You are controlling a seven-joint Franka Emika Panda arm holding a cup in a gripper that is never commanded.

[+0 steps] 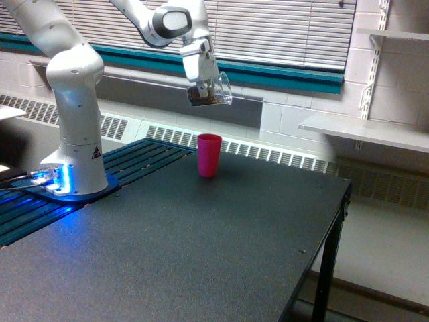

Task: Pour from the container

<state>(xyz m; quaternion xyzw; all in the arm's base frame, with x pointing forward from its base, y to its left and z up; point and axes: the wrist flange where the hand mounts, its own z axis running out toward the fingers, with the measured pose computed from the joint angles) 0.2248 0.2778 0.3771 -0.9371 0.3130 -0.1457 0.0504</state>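
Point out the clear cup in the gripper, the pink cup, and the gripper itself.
clear cup (210, 94), exterior view, on its brown-filled side wall.
pink cup (208, 155), exterior view, mid-body.
gripper (199, 86), exterior view, between the fingertips at the cup.
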